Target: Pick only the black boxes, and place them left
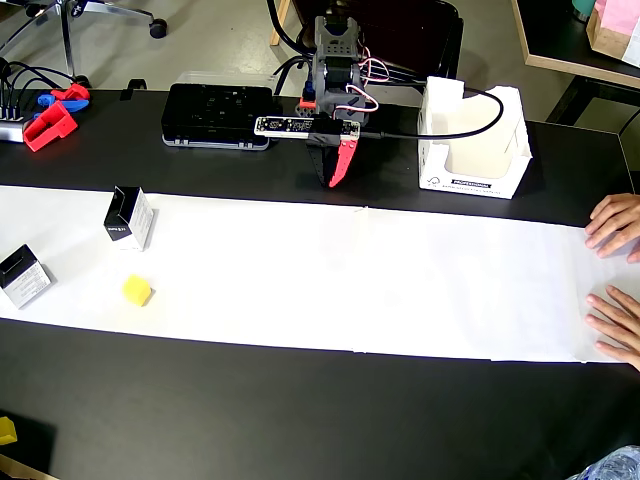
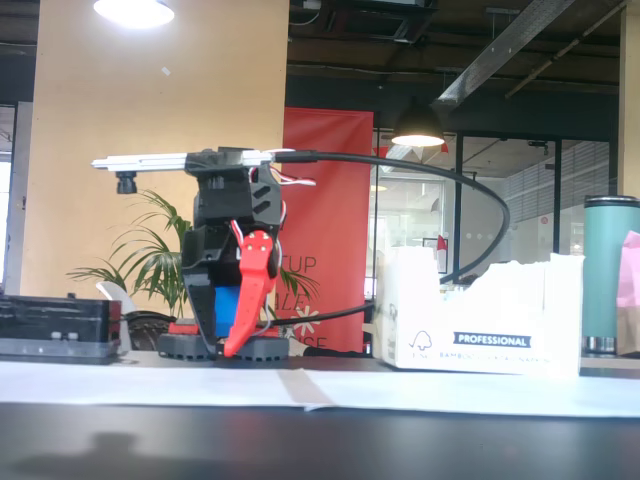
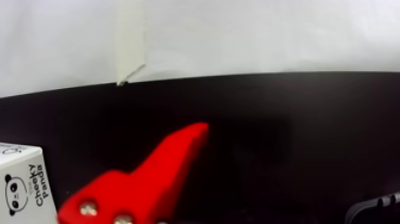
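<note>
In the overhead view two black boxes stand on the white paper strip at the left, one farther back and one at the left edge. My gripper hangs folded at the arm's base at the back middle, over the black table and far from both boxes. Its red finger lies against the black one, shut with nothing held. The fixed view shows the gripper pointing down close to the table, and the black boxes are out of that view.
A yellow cube lies on the paper near the boxes, another at the front left corner. A white cardboard tray stands right of the arm. A person's hands rest on the paper's right end. A black device sits left of the base.
</note>
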